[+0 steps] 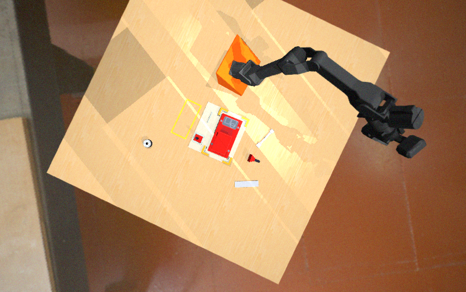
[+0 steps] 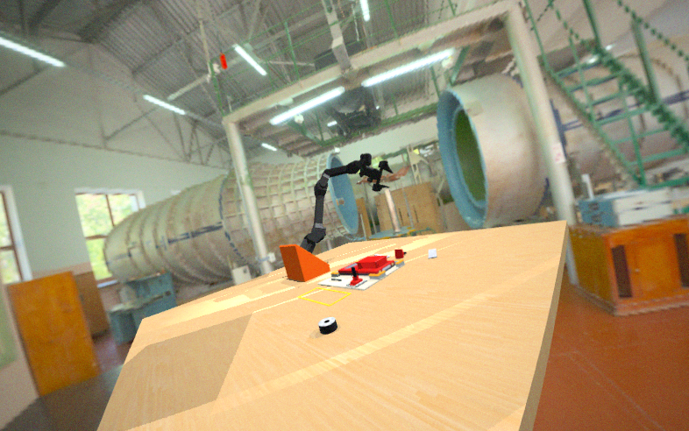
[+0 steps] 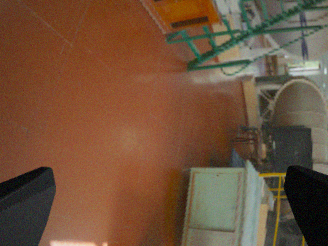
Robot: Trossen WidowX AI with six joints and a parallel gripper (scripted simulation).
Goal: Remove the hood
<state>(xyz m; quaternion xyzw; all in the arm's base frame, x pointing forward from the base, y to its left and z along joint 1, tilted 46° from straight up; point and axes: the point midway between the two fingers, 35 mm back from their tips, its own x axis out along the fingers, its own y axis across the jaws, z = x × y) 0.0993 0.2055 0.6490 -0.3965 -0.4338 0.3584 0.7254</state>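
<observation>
The tool (image 2: 382, 176) hangs released, high above the wooden table (image 2: 458, 325) in a hangar.

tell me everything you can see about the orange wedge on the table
The orange wedge is a solid block with one sloped face and flat, paler orange sides, with a smooth, matte look. It sits flat on the wooden table, near the far edge beyond the toy car and the yellow marked area. From above the arm's base overlaps it, but the side view shows the hand high above and off to one side.
</observation>
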